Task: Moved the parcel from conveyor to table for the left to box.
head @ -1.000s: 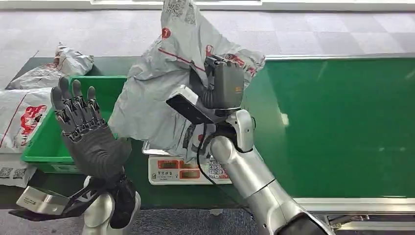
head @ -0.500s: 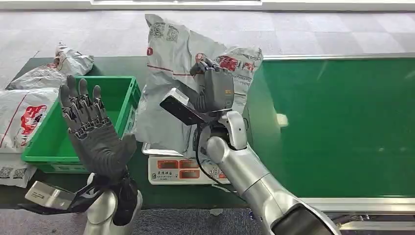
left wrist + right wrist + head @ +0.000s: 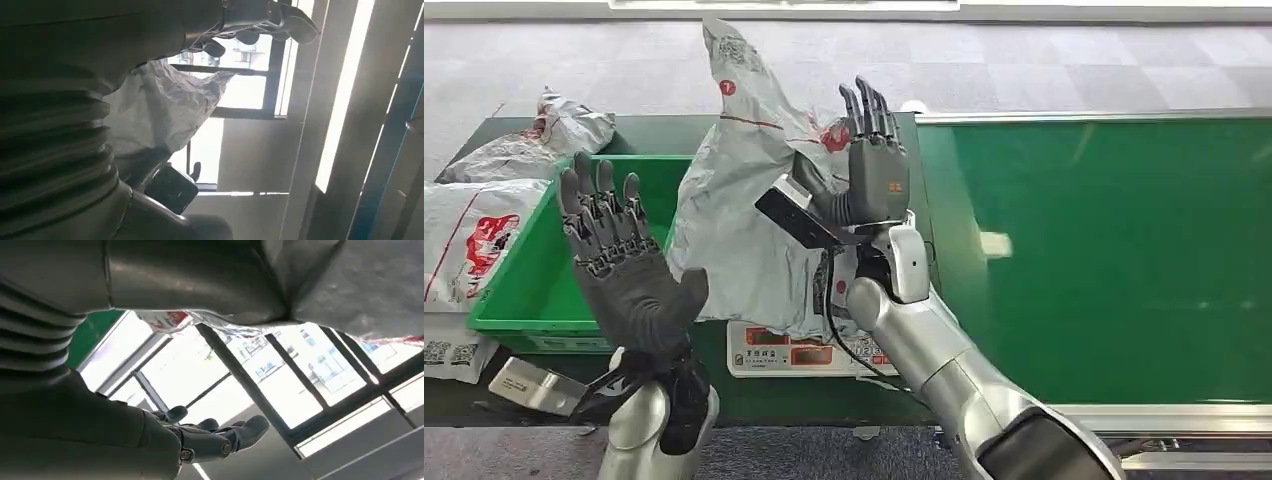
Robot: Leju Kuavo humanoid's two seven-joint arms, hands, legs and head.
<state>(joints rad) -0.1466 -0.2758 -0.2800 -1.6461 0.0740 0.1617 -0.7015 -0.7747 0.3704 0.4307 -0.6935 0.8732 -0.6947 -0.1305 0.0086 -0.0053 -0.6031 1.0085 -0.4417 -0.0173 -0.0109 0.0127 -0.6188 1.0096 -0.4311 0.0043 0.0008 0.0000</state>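
Parcel (image 3: 734, 210) freed as right hand (image 3: 869, 160) opened.

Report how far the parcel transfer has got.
Done: the grey parcel is off the green conveyor. In hand: it stands over the scale, right hand against it with fingers straightened. Left: the open left hand hasn't taken it; green box awaits.

Left hand (image 3: 250, 22) fingers spread beside crinkled parcel (image 3: 160, 110).
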